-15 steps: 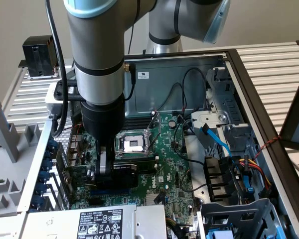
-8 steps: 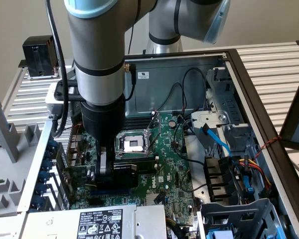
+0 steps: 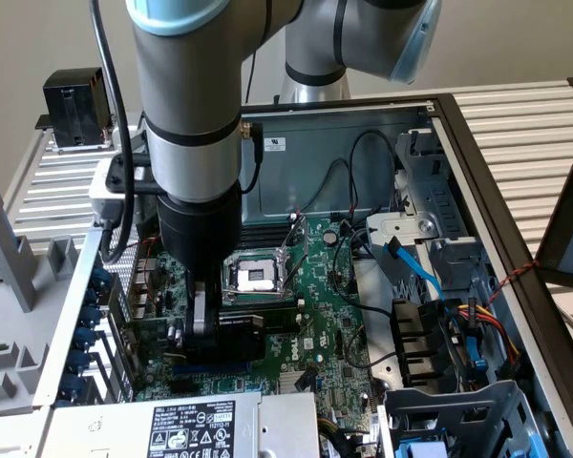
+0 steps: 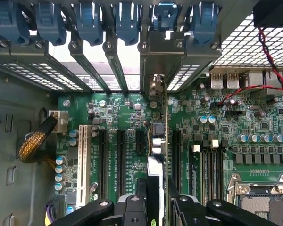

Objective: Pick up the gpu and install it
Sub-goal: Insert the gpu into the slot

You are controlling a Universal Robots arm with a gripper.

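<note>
The gpu point(image 4: 156, 141) stands on edge between my fingers, its green board and black shroud running from the gripper toward the case's rear slot openings, and its silver bracket point(image 4: 153, 52) meets the rear wall. In the exterior view the gpu point(image 3: 239, 336) is a dark block low over the green motherboard point(image 3: 315, 324), just below the CPU socket point(image 3: 253, 275). My gripper point(image 3: 202, 334) is shut on it from above, and in the wrist view the gripper point(image 4: 156, 207) straddles the card. Whether the card's edge sits in a slot is hidden.
Black expansion slots point(image 4: 120, 155) lie beside the card, and blue retention latches point(image 4: 127, 23) line the rear wall. The power supply point(image 3: 191, 425) lies at the exterior view's bottom edge. A drive cage point(image 3: 458, 410) and a blue cable point(image 3: 415, 267) are at the exterior view's right. Red-black wires point(image 4: 269, 52) cross the board.
</note>
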